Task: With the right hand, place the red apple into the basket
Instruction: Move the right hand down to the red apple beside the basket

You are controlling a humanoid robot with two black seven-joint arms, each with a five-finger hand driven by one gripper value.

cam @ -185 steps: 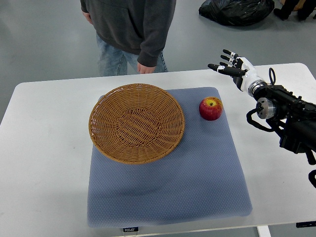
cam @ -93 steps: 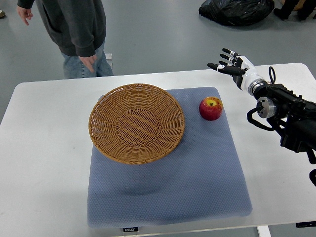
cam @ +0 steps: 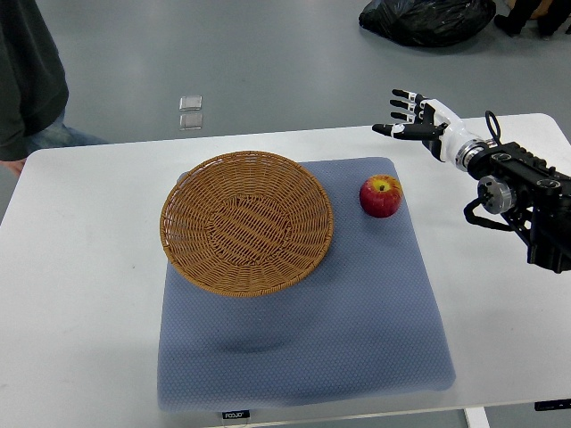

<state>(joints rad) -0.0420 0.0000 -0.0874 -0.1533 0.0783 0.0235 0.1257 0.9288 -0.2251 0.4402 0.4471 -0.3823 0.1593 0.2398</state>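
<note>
Apple (cam: 381, 196) sat upright beside the basket (cam: 247, 222).
Glossy round fruit, stem up, lay on the dimpled mat (cam: 303, 330); right robot hand (cam: 412, 118) hovered apart, fingers spread.

I'm seeing a white counter (cam: 80, 267) sitting on a smooth grey floor (cam: 268, 62). A black plastic bag (cam: 426, 20) is lying at the far right, two small clear squares (cam: 190, 111) are lying on the floor, and a person (cam: 27, 80) is standing at the left edge.
</note>
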